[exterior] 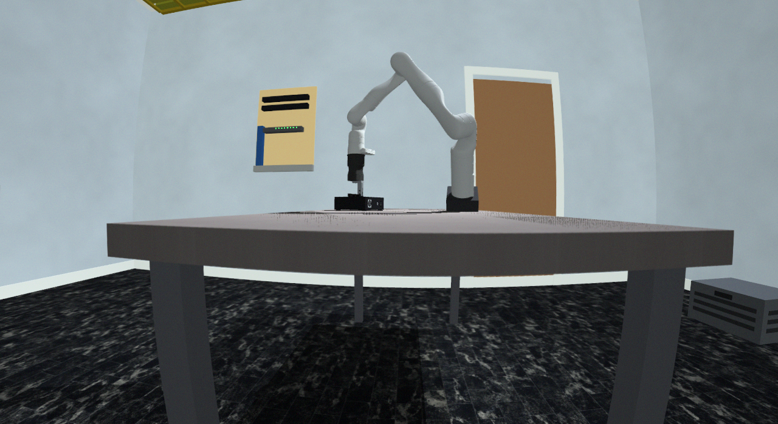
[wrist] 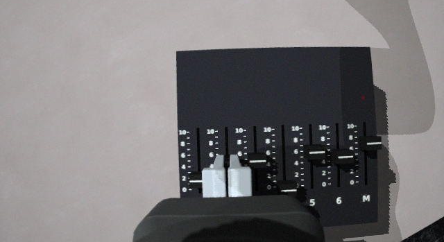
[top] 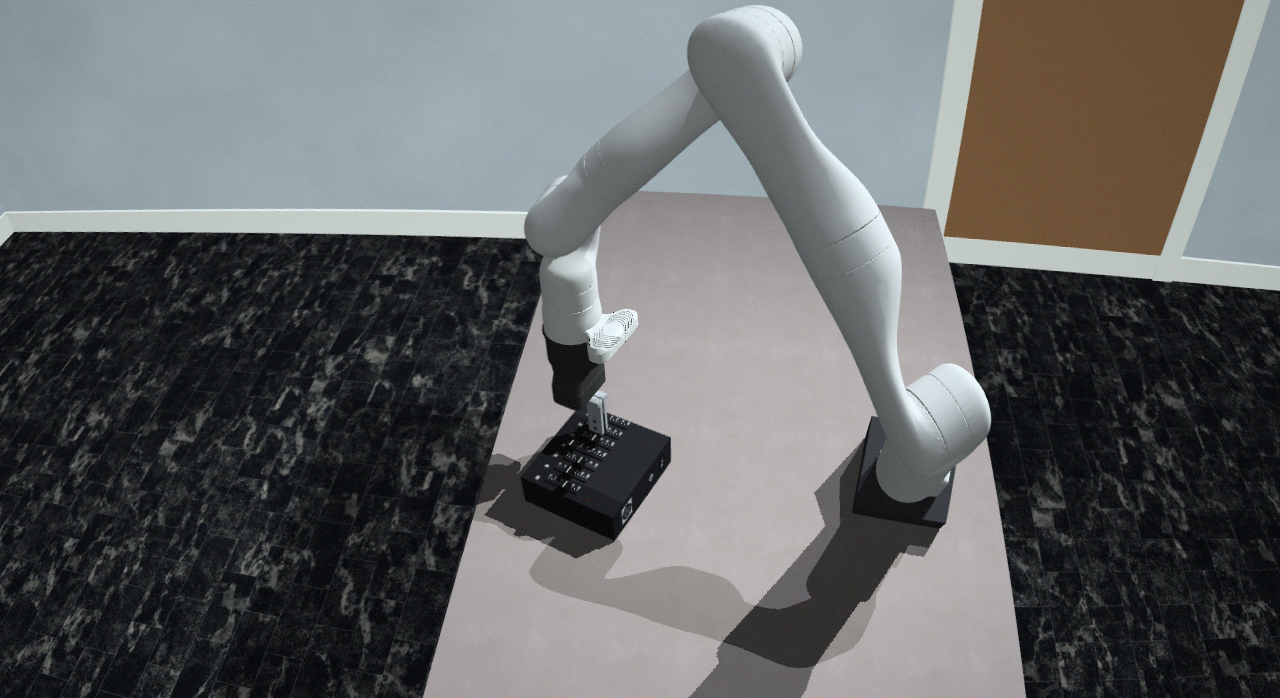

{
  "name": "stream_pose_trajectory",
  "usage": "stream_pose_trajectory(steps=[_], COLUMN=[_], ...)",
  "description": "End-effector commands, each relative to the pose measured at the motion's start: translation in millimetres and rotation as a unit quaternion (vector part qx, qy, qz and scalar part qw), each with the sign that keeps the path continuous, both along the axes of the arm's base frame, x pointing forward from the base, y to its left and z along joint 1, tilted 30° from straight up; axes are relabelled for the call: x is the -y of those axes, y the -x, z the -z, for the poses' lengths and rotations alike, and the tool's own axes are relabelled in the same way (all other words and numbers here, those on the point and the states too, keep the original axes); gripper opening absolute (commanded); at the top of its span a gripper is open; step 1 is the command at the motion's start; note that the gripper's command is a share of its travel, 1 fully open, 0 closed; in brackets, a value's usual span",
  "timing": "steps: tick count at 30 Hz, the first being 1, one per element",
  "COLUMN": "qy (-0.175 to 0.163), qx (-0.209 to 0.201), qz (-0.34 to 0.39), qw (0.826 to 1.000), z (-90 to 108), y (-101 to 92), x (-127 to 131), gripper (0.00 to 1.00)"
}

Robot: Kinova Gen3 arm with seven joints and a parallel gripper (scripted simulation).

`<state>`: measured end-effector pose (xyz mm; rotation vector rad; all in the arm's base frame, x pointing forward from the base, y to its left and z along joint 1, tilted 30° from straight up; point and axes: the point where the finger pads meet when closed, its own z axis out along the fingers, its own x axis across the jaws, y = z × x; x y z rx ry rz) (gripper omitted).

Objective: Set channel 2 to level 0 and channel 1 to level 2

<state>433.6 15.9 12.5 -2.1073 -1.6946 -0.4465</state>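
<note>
The black lighting desk (top: 637, 473) (exterior: 358, 203) (wrist: 263, 89) stands flat on the grey table (top: 742, 318). My gripper (top: 597, 423) (exterior: 357, 192) (wrist: 227, 169) is shut on nothing. It points straight down over the channel 2 slot and hides that fader's cap. The channel 1 cap (wrist: 195, 181) sits just below the 2 mark. The channel 3 cap (wrist: 257, 161) is near 5. The channel 4 cap (wrist: 288, 190) is at about 0. The channel 5 cap (wrist: 317, 152) is near 6, the channel 6 cap (wrist: 345, 157) near 4 to 5, and the master cap (wrist: 373, 143) near 7.
The arm's base (top: 902, 501) (exterior: 462, 204) stands on the table to the right of the desk. The desk lies close to the table's left edge (top: 501, 443). A grey box (exterior: 734, 307) sits on the floor at the right.
</note>
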Motion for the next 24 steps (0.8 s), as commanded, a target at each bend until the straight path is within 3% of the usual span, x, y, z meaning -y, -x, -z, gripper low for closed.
stream_pose_trajectory(steps=[1,24], qy=[0.000,0.000], qx=[0.001,0.001], qz=[0.001,0.001], qw=[1.000,1.000], z=[-0.6,-8.5], y=[0.0,5.1], x=[0.5,3.8], gripper=[0.00,0.00])
